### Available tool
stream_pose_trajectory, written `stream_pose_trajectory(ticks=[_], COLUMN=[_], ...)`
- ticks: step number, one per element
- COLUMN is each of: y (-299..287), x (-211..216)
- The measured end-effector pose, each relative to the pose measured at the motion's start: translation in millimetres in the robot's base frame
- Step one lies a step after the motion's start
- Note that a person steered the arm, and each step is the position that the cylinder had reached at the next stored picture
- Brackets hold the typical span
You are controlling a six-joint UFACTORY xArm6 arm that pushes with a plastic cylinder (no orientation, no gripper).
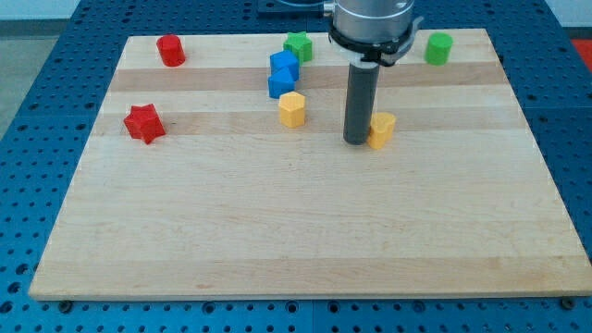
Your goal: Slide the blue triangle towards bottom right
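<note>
1. Right now we are resting my tip (358,141) on the wooden board (305,240), just at the left of a yellow block (381,130); it looks to be touching or nearly touching it, and we cannot tell which. Being a plain rod, it is holding nothing and has no jaws to open.

2. Moving outward to the left, we are seeing a yellow hexagonal block (292,109), and above it two blue blocks pressed together. We are taking the lower one for the blue triangle (280,83), though its shape is hard to make out, with a blue cube (285,65) touching it from above. The tip is well apart from both.

3. We are judging the blue triangle to be light, rigid plastic that should slide easily on smooth wood. It may also turn if pushed off-centre, so we are thinking of contact on its upper-left side, which the cube is crowding, while the hexagonal block is sitting in the path.

4. Further out, a green star (298,45) and a green cylinder (438,48) are lying near the view's top, and a red cylinder (170,50) and a red star (144,123) toward the left.

5. Lastly, the board is resting on a blue perforated table (37,166), and its lower half is giving us room.
</note>
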State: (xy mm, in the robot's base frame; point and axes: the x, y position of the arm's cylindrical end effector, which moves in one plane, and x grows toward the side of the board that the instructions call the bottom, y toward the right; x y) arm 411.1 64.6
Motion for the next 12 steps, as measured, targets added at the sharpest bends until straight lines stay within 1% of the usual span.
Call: stream_pose_trajectory(ticks=[1,5,7,8,9,10,11,12], y=[17,114,115,111,92,64,29,-8], x=[-7,-6,-7,-12,-36,-58,-71,-73])
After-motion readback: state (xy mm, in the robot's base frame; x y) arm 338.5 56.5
